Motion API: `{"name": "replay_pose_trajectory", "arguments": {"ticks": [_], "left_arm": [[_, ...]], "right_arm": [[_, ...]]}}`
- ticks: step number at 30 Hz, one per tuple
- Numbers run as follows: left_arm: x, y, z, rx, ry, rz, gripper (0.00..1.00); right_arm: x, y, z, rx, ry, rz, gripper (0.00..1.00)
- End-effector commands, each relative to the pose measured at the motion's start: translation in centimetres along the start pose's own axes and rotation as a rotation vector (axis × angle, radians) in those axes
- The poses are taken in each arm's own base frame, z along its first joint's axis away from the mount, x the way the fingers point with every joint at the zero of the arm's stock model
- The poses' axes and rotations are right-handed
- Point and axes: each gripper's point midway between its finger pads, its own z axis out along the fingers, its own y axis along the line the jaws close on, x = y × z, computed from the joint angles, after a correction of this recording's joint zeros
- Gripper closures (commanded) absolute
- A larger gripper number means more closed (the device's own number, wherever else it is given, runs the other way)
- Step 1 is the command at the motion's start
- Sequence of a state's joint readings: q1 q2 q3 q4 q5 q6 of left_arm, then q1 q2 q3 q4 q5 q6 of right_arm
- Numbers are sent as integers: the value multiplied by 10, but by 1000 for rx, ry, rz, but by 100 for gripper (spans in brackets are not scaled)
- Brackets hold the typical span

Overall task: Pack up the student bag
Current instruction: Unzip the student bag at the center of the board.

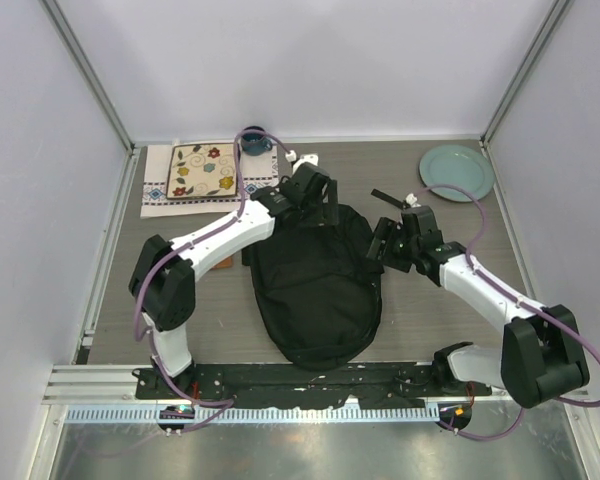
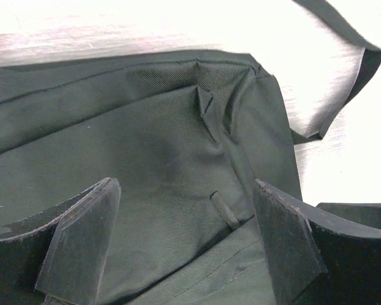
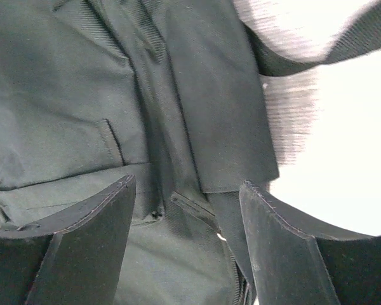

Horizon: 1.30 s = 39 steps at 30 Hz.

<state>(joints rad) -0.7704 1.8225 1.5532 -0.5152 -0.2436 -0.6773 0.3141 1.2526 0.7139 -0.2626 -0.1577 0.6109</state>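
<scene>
With its jaws spread wide and nothing between them, the left gripper [image 1: 320,203] hangs over the far end of the student bag [image 1: 315,290], while the right gripper [image 1: 383,243], less wide but also empty, is poised at the same bag's far right edge.

Seen from the left wrist, the left gripper [image 2: 185,184] frames black twill directly beneath its fingers [image 2: 82,235]: a pinched fold of the student bag [image 2: 146,140] rises just ahead of them, and a short ribbed tab [image 2: 225,210] lies close to the right-hand finger. Whether the fingers touch the cloth cannot be told. Beyond the fold, a black strap [image 2: 362,70] loops out over the pale table.

From the right wrist, the right gripper [image 3: 187,183] straddles a seam of the student bag [image 3: 70,95], where a flap overlaps the panel below. The same strap [image 3: 362,38] trails away ahead and to the right of the fingers [image 3: 95,241].

From overhead, the bag lies flat between the two arms on the grey-brown table [image 1: 450,300], its rounded end toward the arm bases and its squarer end under the left gripper. Farther out, past the left gripper, sits a floral patterned mat [image 1: 202,172] with a dark blue cup [image 1: 256,140] at its corner. Well beyond the right gripper, a pale green plate [image 1: 457,172] rests near the back wall.
</scene>
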Motion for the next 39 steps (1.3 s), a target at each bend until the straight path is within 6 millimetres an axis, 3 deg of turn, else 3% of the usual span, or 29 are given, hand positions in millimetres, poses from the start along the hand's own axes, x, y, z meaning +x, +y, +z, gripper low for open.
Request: {"name": "replay_pose_trajectory", "arguments": {"ticks": [1, 4, 12, 17, 21, 25, 32, 39], "left_arm": [[10, -25, 3, 70, 45, -6, 13], [26, -29, 9, 58, 79, -21, 16], [56, -55, 19, 38, 154, 27, 18], [77, -48, 27, -7, 222, 32, 25], [87, -46, 22, -40, 229, 48, 25], [103, -38, 31, -86, 285, 57, 24], [137, -27, 52, -146, 361, 84, 35], [150, -13, 65, -198, 374, 109, 49]], "right_arm": [[-16, -13, -14, 68, -123, 43, 29], [-20, -33, -19, 169, -183, 79, 29], [-28, -33, -38, 136, -292, 108, 30], [-28, -26, -40, 96, -296, 94, 33], [-26, -25, -38, 86, -286, 87, 36], [-28, -23, -38, 76, -292, 86, 37], [-32, -21, -41, 71, -304, 77, 37], [-35, -18, -44, 69, -312, 75, 39]]}}
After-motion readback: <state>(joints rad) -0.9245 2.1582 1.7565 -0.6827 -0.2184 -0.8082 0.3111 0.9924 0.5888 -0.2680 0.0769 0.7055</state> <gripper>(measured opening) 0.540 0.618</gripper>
